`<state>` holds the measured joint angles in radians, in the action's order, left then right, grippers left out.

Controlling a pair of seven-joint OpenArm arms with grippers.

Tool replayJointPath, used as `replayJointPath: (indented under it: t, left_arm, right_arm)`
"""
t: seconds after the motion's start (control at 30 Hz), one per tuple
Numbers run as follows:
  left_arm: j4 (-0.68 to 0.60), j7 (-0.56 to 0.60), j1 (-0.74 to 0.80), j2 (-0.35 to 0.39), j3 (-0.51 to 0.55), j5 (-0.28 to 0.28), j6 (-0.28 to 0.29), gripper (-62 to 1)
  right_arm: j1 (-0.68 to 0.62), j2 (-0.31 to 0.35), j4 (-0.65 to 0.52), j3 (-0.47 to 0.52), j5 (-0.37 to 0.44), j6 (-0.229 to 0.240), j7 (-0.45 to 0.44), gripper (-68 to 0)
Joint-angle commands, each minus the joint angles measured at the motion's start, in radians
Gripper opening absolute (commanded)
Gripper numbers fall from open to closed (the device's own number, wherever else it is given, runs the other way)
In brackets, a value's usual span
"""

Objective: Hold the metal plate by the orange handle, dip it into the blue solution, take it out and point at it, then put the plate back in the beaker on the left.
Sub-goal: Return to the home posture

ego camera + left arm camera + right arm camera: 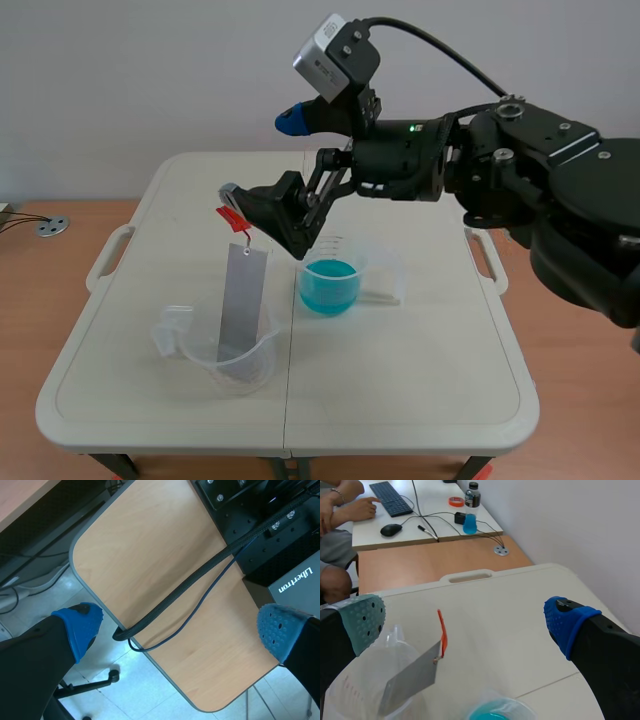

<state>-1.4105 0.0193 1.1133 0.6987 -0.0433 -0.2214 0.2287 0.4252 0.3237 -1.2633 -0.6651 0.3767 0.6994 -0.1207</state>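
Two tools released: left tool [180, 627], right tool [465, 622] | metal plate [242, 300] stands in left beaker [258, 365], orange handle [442, 632] within right tool's span | step: probably grasp | next: clench handle, lift toward blue solution [329, 283].

Scene, R wrist cams share table [400, 380]; L wrist faces floor [150, 692].

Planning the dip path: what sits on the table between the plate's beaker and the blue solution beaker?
Nothing: the scene view shows bare table from plate's beaker to blue solution beaker.
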Motion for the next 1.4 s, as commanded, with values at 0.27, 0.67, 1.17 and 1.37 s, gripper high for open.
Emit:
replayJointPath:
  t: [0.27,0.67,1.17,1.37]
  left_arm:
    - [-0.024,0.016,-0.016,-0.017,0.079,-0.048,0.002,1.4]
    - [-0.211,0.121,0.051,-0.040,0.482,-0.217,-0.002,1.4]
    - [-0.406,0.225,-0.097,-0.143,0.514,-0.181,0.027,1.4]
    - [-0.407,0.224,-0.245,-0.201,0.438,-0.055,0.079,1.4]
  right_arm:
    - [-0.222,0.111,-0.195,0.164,0.047,0.000,-0.014,-1.1]
    - [-0.553,0.204,-0.379,0.417,0.047,-0.003,-0.051,-1.1]
    - [-0.843,0.255,-0.495,0.621,0.047,-0.003,-0.156,-1.2]
    - [-0.937,0.255,-0.517,0.684,0.047,-0.003,-0.193,-1.2]
